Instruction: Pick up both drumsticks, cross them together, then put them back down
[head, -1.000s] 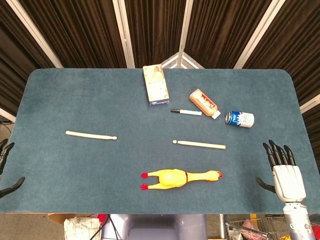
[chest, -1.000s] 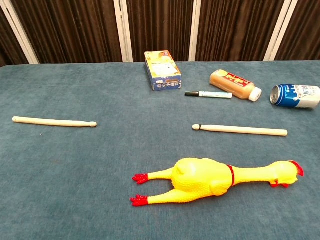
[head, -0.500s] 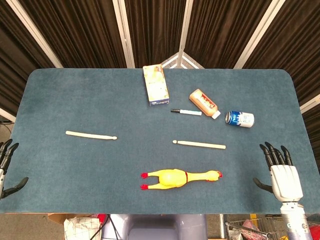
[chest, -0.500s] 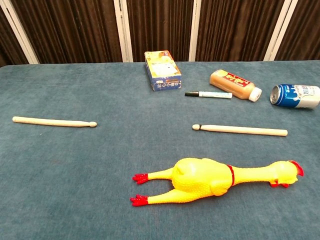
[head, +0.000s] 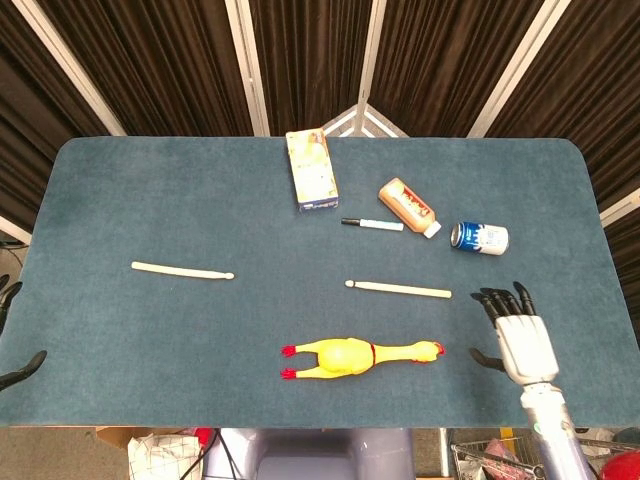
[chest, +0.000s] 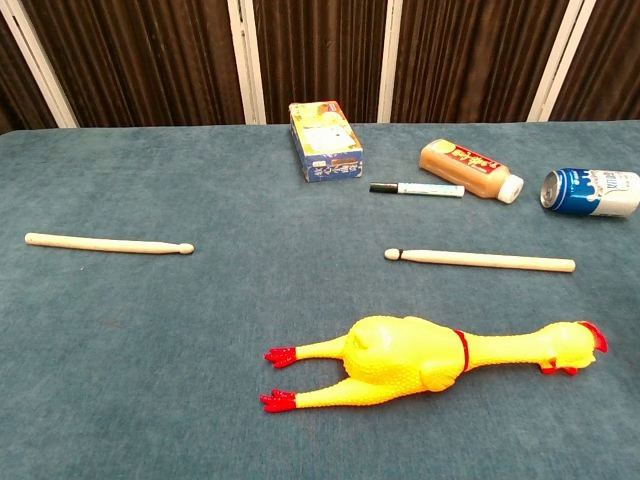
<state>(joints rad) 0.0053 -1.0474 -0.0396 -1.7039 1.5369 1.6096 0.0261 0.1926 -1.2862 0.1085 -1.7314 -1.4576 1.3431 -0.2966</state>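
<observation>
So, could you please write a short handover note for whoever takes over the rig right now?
Right hand: open, fingers spread, over the blue felt table just right of the right-hand pale wooden drumstick, touching nothing.
Left hand: only dark fingertips show at the table's left edge; holding nothing visible.
Left-hand pale wooden drumstick lies flat, far from its partner, tips pointing toward each other. The yellow rubber chicken lies nearer the robot than the right stick.
Done: nothing lifted.
Left: grasp both sticks, cross them, set them down.
</observation>
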